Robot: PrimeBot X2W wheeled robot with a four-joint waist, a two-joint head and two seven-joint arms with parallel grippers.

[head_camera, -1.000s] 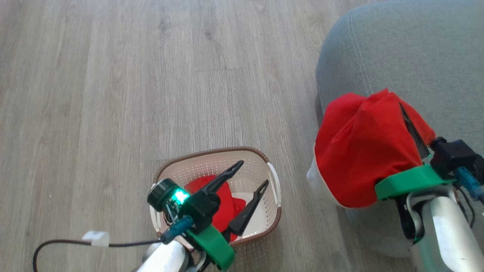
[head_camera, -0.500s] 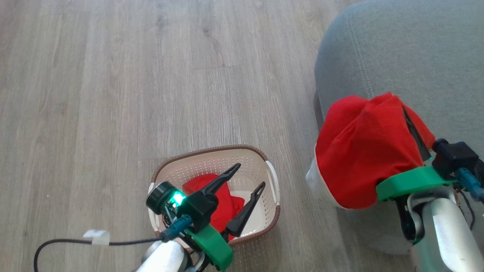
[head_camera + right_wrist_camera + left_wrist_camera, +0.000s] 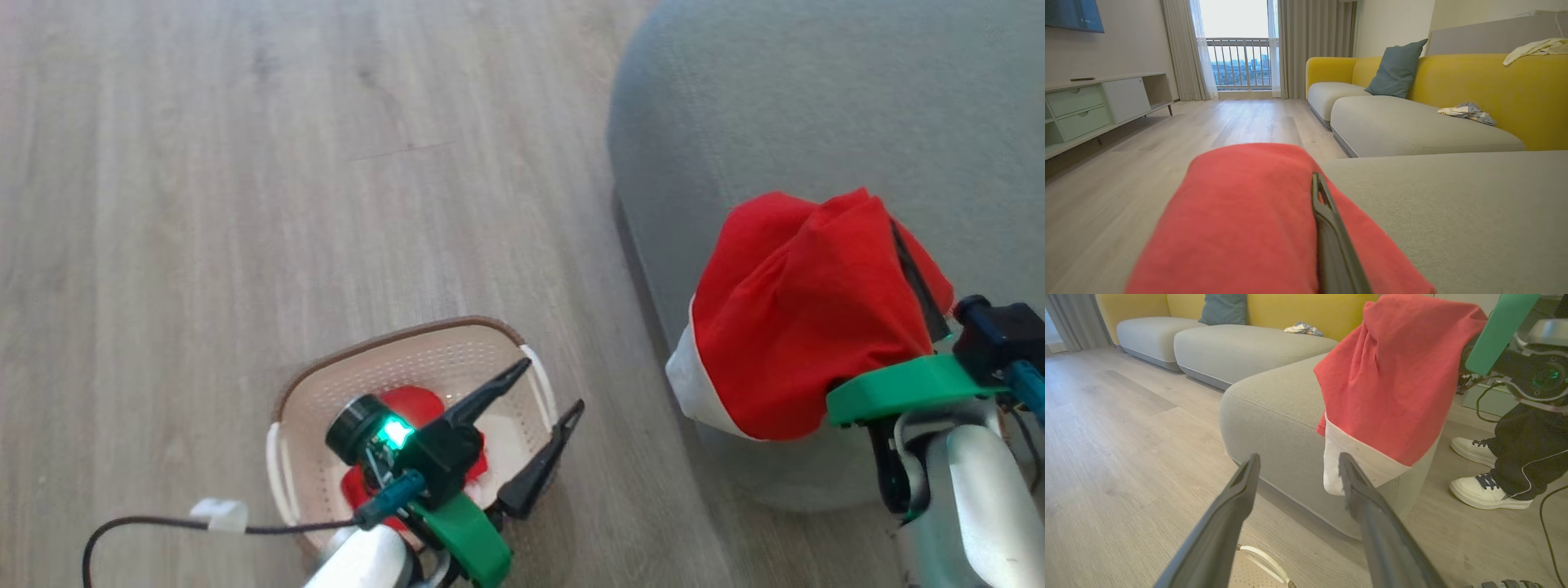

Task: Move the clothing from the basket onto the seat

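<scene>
Red garment (image 3: 800, 327) hangs clamped in our right tool (image 3: 898, 245), held high at the seat (image 3: 816, 106) corner so we clear the edge. Our left tool (image 3: 553, 384) hovers spread and empty over the basket (image 3: 392, 339), where more clothing (image 3: 412, 404) lies.

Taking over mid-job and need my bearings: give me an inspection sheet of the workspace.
Surface: wood floor, basket standing on it.
Job's things: red garment hanging from right gripper at seat corner, not laid down; more red clothing in basket.
Clutter: rumpled cloth on far cushion.
Grippers: left gripper open over basket's edge; right shut on garment.
Cables: black cable with white tag, leading to left gripper's base.
Surroundings: person's sneakers beside seat; cabinet, curtained window.
</scene>
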